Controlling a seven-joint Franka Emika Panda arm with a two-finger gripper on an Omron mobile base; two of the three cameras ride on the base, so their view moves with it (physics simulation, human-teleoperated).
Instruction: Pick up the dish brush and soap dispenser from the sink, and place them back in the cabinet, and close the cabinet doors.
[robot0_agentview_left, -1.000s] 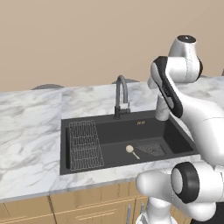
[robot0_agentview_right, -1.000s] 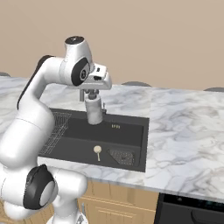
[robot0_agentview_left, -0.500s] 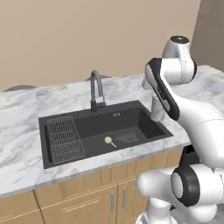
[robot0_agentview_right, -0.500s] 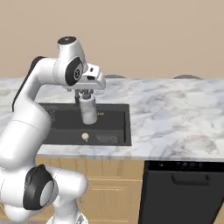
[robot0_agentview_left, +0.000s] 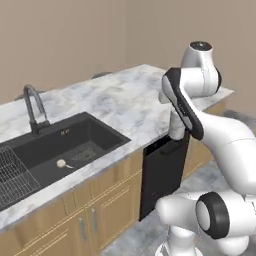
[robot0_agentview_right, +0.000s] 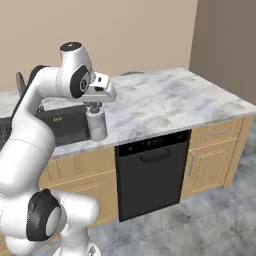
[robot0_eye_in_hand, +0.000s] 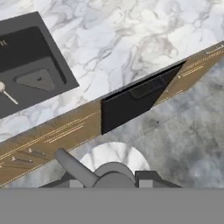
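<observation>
Sink (robot0_agentview_left: 60, 145) sits black in the marble tabletop (robot0_agentview_left: 125, 105) at the lower left of the left base view, its gooseneck faucet (robot0_agentview_left: 32, 107) on the far rim and a wire rack (robot0_agentview_left: 12, 175) in its left part; the dish brush (robot0_agentview_left: 62, 163) lies on the sink floor, cream head just right of the rack. Right of the sink, under the tabletop edge, stands a black dishwasher (robot0_agentview_left: 162, 172), with the arm crossing in front of it. From the right base view, the tool (robot0_agentview_right: 96, 107) hangs over the tabletop edge just right of the sink (robot0_agentview_right: 65, 125), closed on the soap dispenser (robot0_agentview_right: 97, 125), which hangs upright below it, above the wooden cupboard fronts (robot0_agentview_right: 82, 175) left of the dishwasher (robot0_agentview_right: 150, 172). From the hand view, the marbled top of the soap dispenser (robot0_eye_in_hand: 114, 158) fills the space between the fingers, with the sink (robot0_eye_in_hand: 30, 61) at upper left and the dish brush (robot0_eye_in_hand: 3, 89) at its left edge.
</observation>
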